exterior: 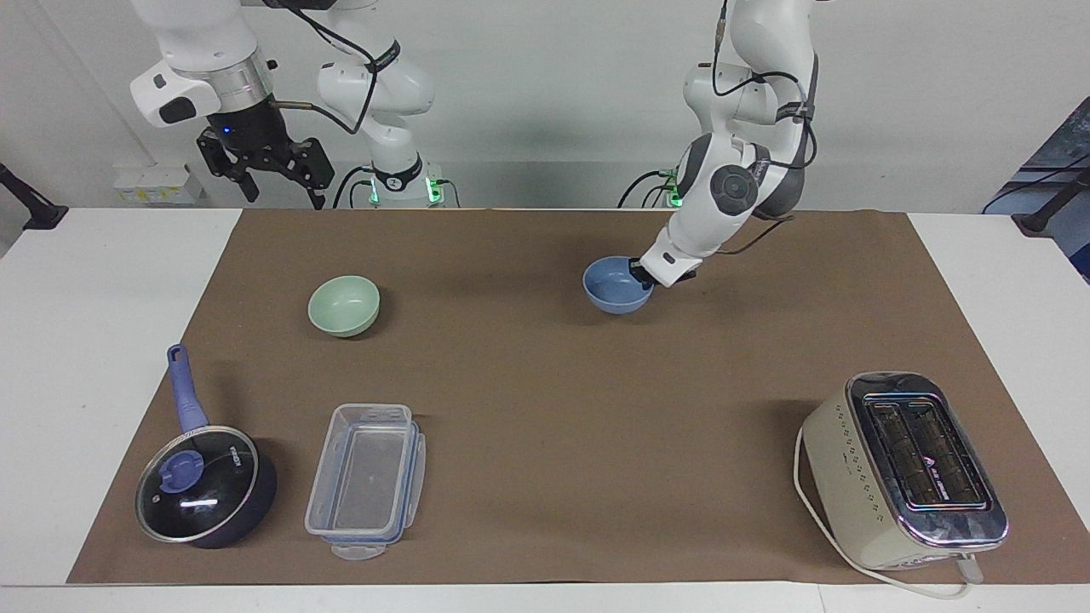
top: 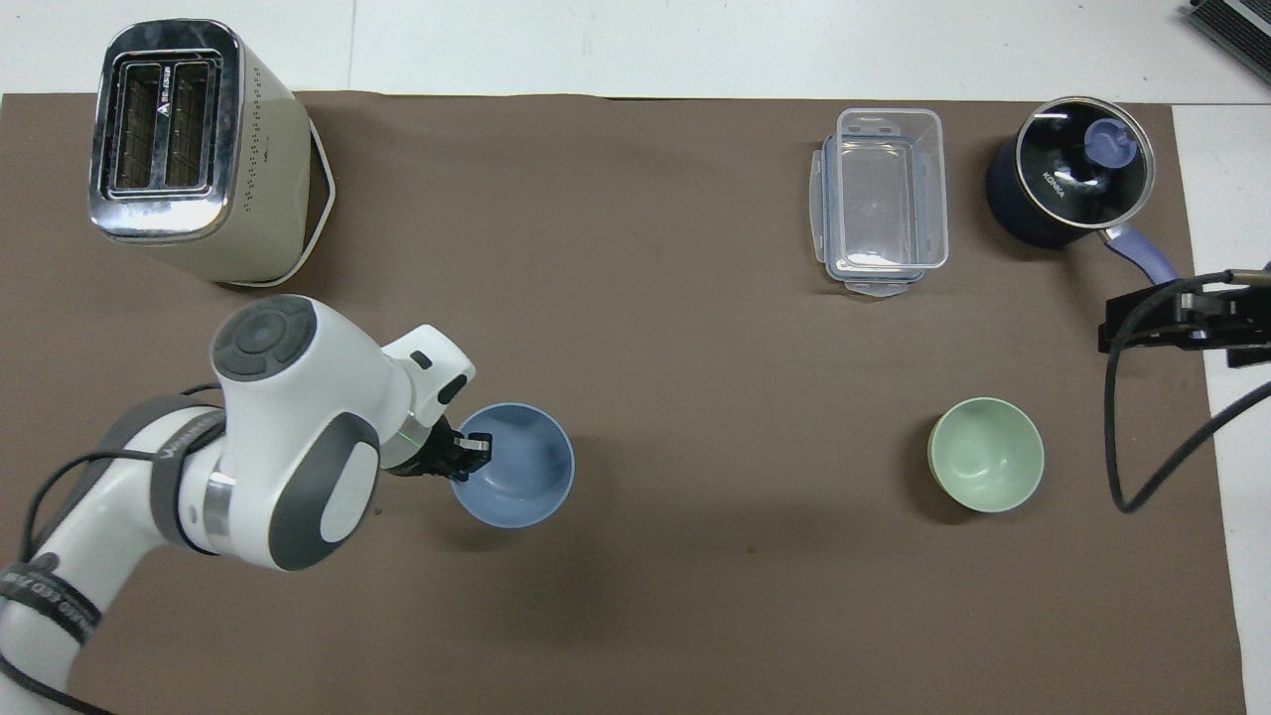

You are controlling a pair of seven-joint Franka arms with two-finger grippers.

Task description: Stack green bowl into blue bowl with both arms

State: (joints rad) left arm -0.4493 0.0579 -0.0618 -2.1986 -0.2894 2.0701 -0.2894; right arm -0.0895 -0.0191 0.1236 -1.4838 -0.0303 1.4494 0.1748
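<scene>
The left gripper pinches the rim of the blue bowl, one finger inside and one outside the wall, at the edge that faces the left arm's end of the table. In the facing view the bowl sits upright, low over the middle of the brown mat; whether its base touches the mat cannot be told. The overhead view shows the grip more plainly: the left gripper is clamped on the lip of the blue bowl, and the bulky white wrist of that arm fills the space beside it.

The green bowl stands upright and alone on the mat toward the right arm's end, well apart from the blue one and about as near to the robots. In the overhead view the green bowl is empty.

The right gripper waits high in the air near its base, its fingers spread and holding nothing. Only the facing view shows this spread; from above the right gripper is a dark block with a cable at the mat's edge.

Farther from the robots stand a lidded saucepan, a clear plastic container beside it, and a toaster at the left arm's end.
</scene>
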